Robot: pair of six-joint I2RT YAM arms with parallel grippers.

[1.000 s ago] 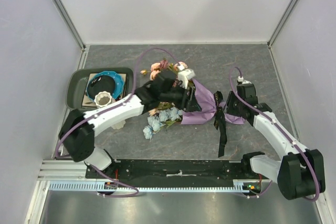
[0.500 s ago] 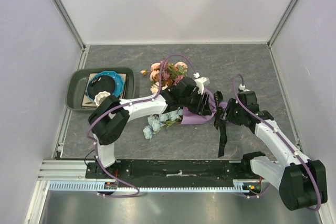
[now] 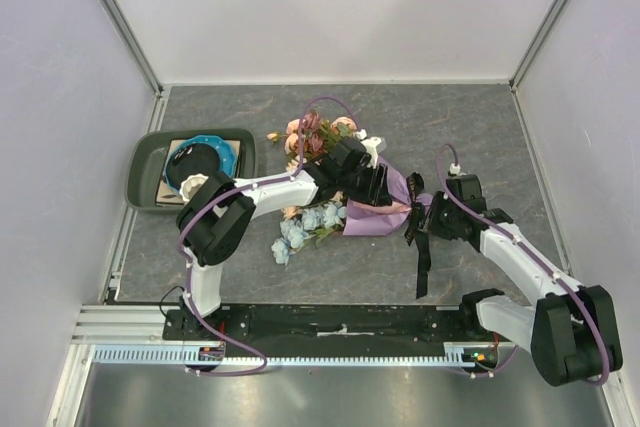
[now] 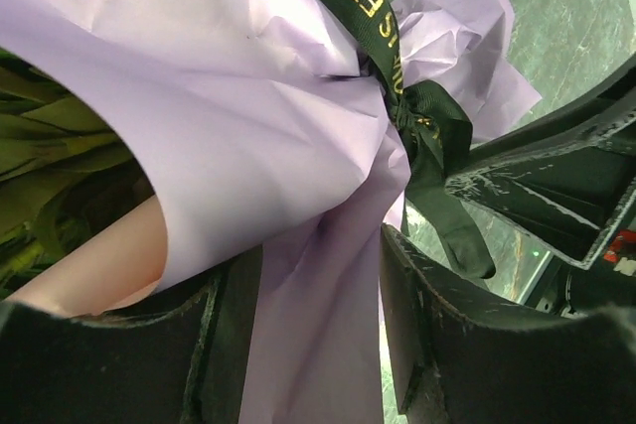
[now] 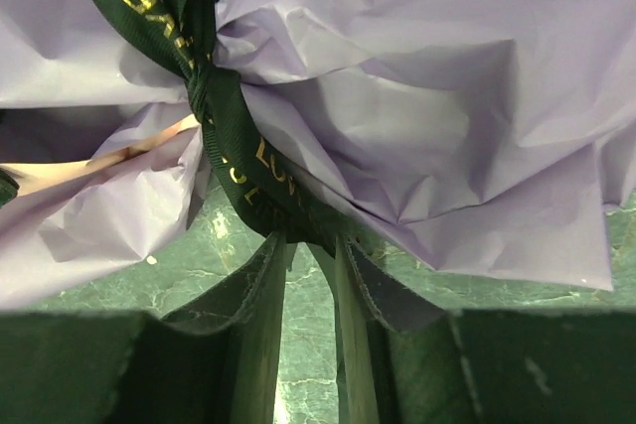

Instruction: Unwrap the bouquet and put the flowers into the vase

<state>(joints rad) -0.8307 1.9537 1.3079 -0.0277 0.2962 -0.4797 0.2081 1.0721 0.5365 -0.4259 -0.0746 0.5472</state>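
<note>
Knot: your reference for every place below. Here the ribbon (image 5: 234, 161), dark with gold lettering, cinches the paper and is not yet undone.
Bouquet: the bouquet (image 3: 372, 209) lies on its side on the table. The blooms are on one side of the knot and the loose paper end is on the other.
Left gripper: your left gripper (image 4: 316, 280) straddles the paper (image 4: 248, 136) just on the bloom side of the knot. Paper fills the gap between both fingers, so read it as clasping the wrap. The likely reason is to pin the bundle so it won't drag when the ribbon is pulled.
Right gripper: your right gripper (image 5: 310, 250) sits just beside the knot, on the side opposite the blooms. The jaws are narrow, with table showing through the slit. A ribbon strand meets the fingertips, but you cannot tell whether it is pinched. It looks lined up to tug the bow loose.
Ribbon tail: it trails slack from the knot toward the arm bases.
Flowers: the flowers (image 3: 312, 137) fan out well away from the knot, with their stems inside the wrap. None has been placed.
Vase: you can't plainly make it out in any view.
Tray: the tray (image 3: 142, 162) is far beyond the blooms from the knot, against the side wall.
Table: the table (image 3: 460, 127) is dark, mottled and stone-patterned.
Room: plain pale walls (image 3: 330, 17) on three sides, metal corner posts, even light.
</note>
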